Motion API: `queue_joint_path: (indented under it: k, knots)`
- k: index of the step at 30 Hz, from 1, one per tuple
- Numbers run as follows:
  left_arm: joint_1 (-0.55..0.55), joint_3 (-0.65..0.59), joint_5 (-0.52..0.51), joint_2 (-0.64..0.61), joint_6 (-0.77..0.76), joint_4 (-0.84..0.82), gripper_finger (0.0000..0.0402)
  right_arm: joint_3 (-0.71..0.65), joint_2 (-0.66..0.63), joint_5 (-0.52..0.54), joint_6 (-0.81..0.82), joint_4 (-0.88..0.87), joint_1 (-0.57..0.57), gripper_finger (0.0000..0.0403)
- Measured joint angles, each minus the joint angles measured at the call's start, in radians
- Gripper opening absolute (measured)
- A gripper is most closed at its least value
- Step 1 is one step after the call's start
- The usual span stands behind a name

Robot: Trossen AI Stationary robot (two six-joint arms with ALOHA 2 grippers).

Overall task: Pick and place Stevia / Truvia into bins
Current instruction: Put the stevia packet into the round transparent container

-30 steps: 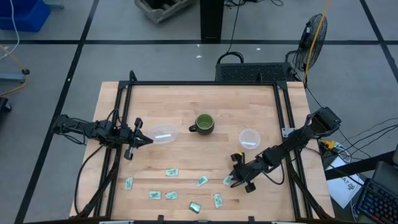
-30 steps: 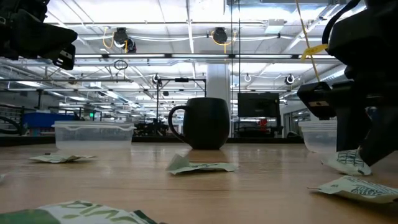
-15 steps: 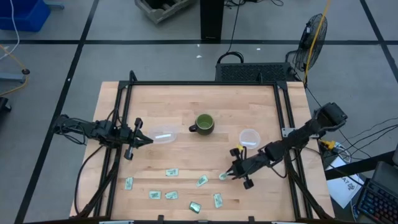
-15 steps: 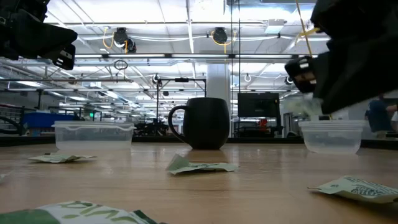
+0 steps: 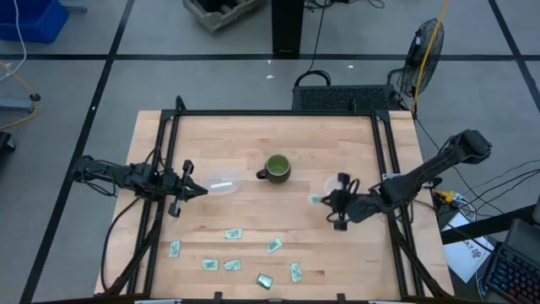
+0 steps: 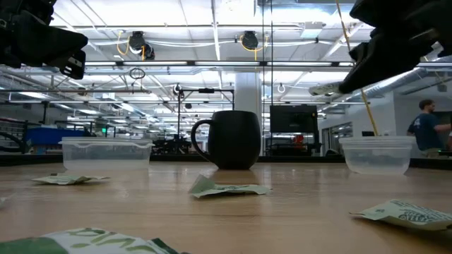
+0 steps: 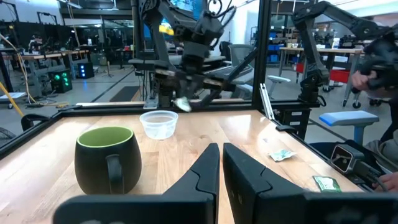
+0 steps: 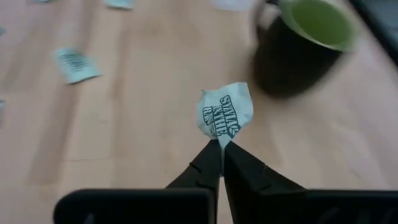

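My right gripper [image 5: 323,200] is shut on one pale green and white Stevia packet [image 8: 225,112] and hovers above the table just left of the right clear bin [image 5: 337,184], between it and the dark green mug [image 5: 277,168]. In the low view the packet [image 6: 326,89] hangs high above that bin [image 6: 376,154]. Several more packets lie flat near the table's near edge [image 5: 233,234] [image 5: 274,246] [image 5: 296,272]. My left gripper [image 5: 199,189] waits shut at the table's left, beside the left bin [image 5: 221,182]. My right gripper pinches the packet by one short edge [image 8: 219,139] between its two fingertips [image 8: 211,155]. The rest of the packet sticks out beyond the fingertips. It is lifted clear of the table, slightly crumpled.
The mug [image 6: 229,140] stands mid-table between the two bins. A black frame rail runs along the table's left and right sides [image 5: 385,160]. Bare wood lies between the bins and the row of packets. A person [image 6: 428,123] is in the room beyond.
My right gripper has risen from the near right part of the table with a packet in its fingers and travelled toward the far edge, up to the right bin, turning as it went. The packet went from lying on the wood to being lifted clear.
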Motion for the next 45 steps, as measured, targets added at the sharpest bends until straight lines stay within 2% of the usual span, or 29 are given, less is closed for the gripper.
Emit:
queue_joint_path:
  k: [4,11,18,33,40,45]
  knots:
    - [0.0,0.0,0.0,0.0,0.0,0.0,0.0026,0.0,-0.059,0.074,0.168,-0.136,0.0,0.0001]
    - [0.0,0.0,0.0,0.0,0.0,0.0,0.0026,0.0,-0.078,0.074,0.472,-0.334,0.0,0.0001]
    - [0.0,0.0,0.0,0.0,0.0,0.0,0.0026,0.0,-0.054,0.098,0.585,-0.466,0.0,0.0019]
    - [0.0,0.0,0.0,0.0,0.0,0.0,0.0026,0.0,-0.041,0.103,0.587,-0.474,0.0,0.0114]
    - [0.0,0.0,0.0,0.0,0.0,0.0,0.0026,0.0,-0.041,0.125,0.573,-0.461,0.0,0.0134]
    - [0.0,0.0,0.0,0.0,0.0,0.0,0.0026,0.0,-0.041,0.125,0.463,-0.349,0.0,0.0137]
